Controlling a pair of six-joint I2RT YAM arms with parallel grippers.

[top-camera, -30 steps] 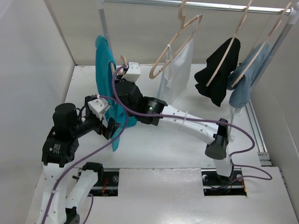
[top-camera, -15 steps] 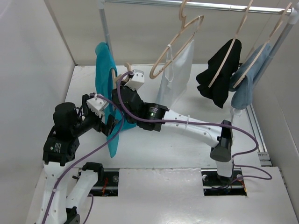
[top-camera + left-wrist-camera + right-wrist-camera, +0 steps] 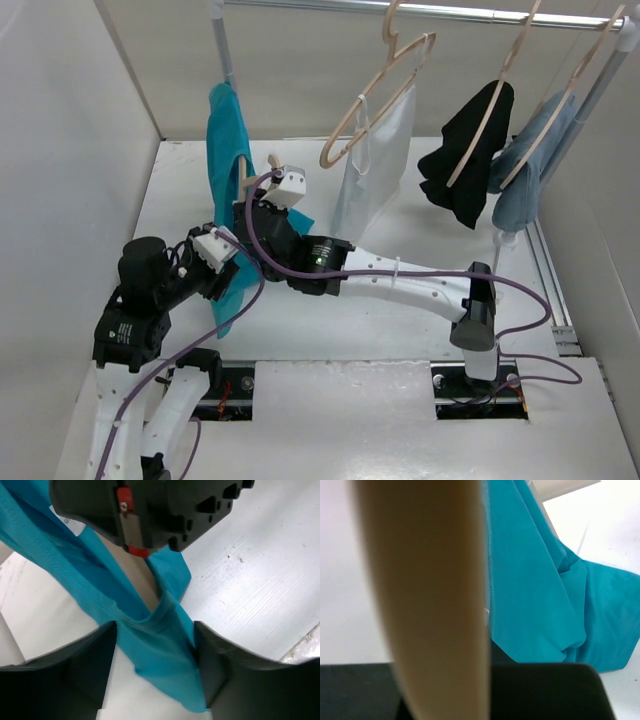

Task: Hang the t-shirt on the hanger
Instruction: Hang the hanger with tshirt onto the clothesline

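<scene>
The teal t-shirt hangs in a long fold at the rack's left end, its lower part between the left gripper's fingers. My right gripper is shut on the pale wooden hanger, whose hook sticks up beside the shirt. Up close the hanger fills the right wrist view, with the t-shirt beside it. My left gripper has its fingers apart around the t-shirt. The cloth lies between them, touching the right finger. Above it are the right gripper and a strip of the hanger.
A rail runs along the top on a grey post. On it hang a wooden hanger with a white cloth on it, a black garment and a grey-blue cloth. A wall stands close on the left.
The left gripper's jaws have narrowed around the shirt's lower part. The right gripper with the hanger has shifted slightly down and left, and the shirt's lower end has swung left.
</scene>
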